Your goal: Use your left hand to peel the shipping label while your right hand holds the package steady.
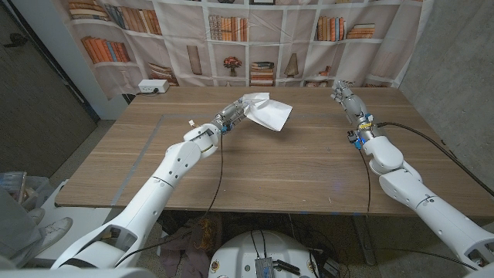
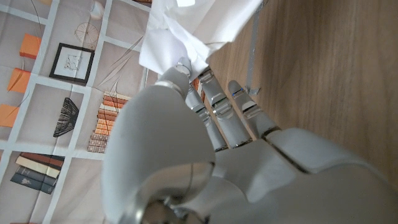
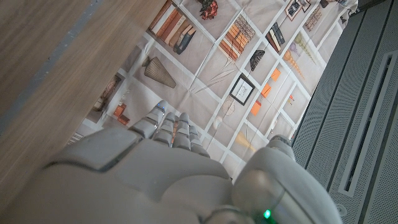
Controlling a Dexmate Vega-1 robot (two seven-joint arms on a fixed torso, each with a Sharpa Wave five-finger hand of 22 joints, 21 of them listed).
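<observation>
A white, crumpled shipping package (image 1: 267, 112) hangs tilted over the back middle of the wooden table (image 1: 293, 170). My left hand (image 1: 231, 116) grips it by its near left corner. In the left wrist view the fingers (image 2: 214, 102) close on a fold of the white package (image 2: 186, 31). I cannot make out a label on it. My right hand (image 1: 344, 96) stands far off at the table's back right, well apart from the package, and holds nothing. In the right wrist view its fingers (image 3: 168, 127) reach out side by side toward the backdrop.
A white box (image 1: 152, 87) sits on the table's back left corner. A printed bookshelf backdrop (image 1: 247, 38) hangs right behind the table. A faint taped outline (image 1: 147, 147) marks the table's left part.
</observation>
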